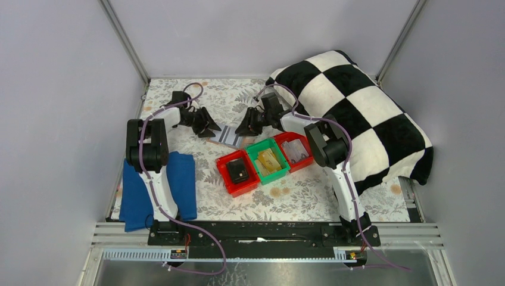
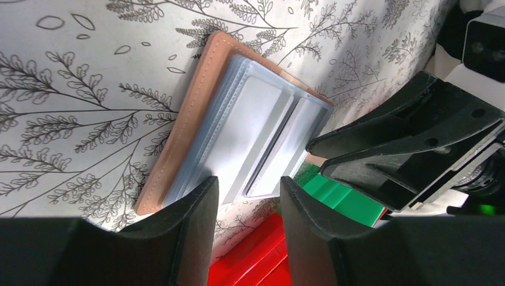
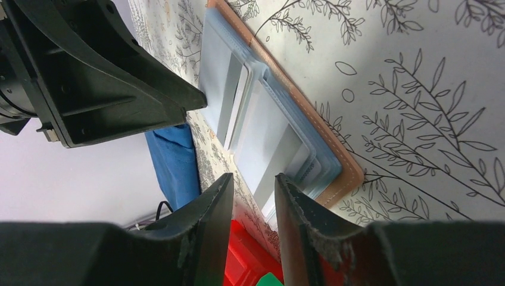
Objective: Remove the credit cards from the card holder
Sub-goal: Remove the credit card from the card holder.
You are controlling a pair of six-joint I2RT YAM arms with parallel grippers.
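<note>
Card holder (image 1: 229,137) flat on table (image 1: 286,199), credit cards (image 2: 257,128) in its slots. Left gripper (image 1: 209,127) left of it, right gripper (image 1: 244,127) right. Three bins (image 1: 261,145) just before it. Cloth (image 1: 178,179) near-left, pillow (image 1: 357,107) right-rear.

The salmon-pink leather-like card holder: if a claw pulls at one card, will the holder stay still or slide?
The salmon-pink card holder looks thin and light and lies flat on the floral tablecloth, so it would probably slide unless pinned. Its soft clear sleeves suggest that it would flop if lifted by one edge. The pale grey-blue cards look stiff and slick.
</note>
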